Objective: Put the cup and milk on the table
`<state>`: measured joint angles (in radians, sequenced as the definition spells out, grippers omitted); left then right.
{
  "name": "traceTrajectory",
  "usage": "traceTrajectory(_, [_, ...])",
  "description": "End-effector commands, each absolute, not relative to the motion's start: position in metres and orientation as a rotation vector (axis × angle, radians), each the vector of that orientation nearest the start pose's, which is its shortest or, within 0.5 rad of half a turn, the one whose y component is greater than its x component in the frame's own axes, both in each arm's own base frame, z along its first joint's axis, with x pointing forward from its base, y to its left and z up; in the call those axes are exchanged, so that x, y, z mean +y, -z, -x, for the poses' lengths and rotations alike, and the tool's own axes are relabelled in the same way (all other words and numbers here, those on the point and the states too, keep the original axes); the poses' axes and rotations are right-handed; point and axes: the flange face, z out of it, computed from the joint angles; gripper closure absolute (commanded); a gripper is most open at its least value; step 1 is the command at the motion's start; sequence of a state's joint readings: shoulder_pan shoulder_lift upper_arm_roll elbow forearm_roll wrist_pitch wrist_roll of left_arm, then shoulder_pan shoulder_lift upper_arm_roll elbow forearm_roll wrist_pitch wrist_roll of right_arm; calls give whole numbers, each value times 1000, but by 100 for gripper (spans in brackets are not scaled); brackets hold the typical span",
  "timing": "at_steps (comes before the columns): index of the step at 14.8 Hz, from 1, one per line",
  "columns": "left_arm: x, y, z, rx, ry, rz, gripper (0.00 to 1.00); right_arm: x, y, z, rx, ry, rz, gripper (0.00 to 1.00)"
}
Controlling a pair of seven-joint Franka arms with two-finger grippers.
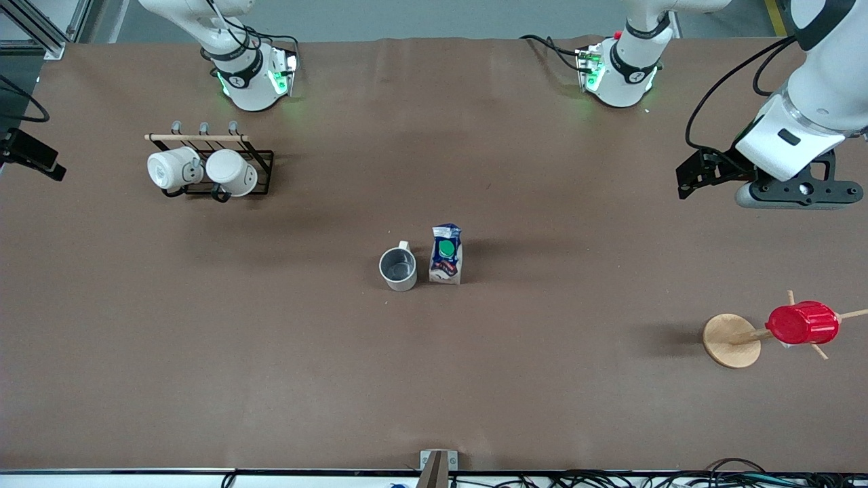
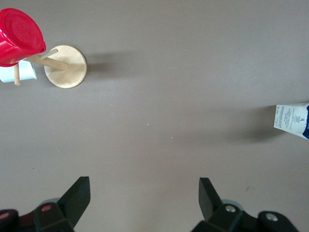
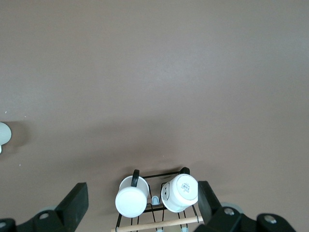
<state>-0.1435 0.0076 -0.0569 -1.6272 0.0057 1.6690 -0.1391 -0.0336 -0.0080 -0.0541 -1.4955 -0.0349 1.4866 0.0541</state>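
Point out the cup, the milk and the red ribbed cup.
cup (image 1: 398,268), front view, grey inside.
milk (image 1: 446,249), front view, green cap.
red ribbed cup (image 1: 802,323), front view, ribbed side.

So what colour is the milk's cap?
Green, on the milk, best seen in the front view.

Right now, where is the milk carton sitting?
The milk stands upright on the table near its middle in the front view, close beside the cup, which sits toward the right arm's end.

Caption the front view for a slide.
Cup and milk stand side by side mid-table; left gripper hovers open.
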Motion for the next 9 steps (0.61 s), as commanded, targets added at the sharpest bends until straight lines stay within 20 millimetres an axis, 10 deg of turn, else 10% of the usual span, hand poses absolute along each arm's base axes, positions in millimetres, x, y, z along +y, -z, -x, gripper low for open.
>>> traceTrajectory(1, [-112, -605, -552, 120, 81, 3125, 1, -48, -659, -540, 205, -8, 3150, 0])
traceTrajectory(9, [-113, -598, -557, 116, 78, 3128, 1, -47, -659, -541, 198, -8, 3150, 0])
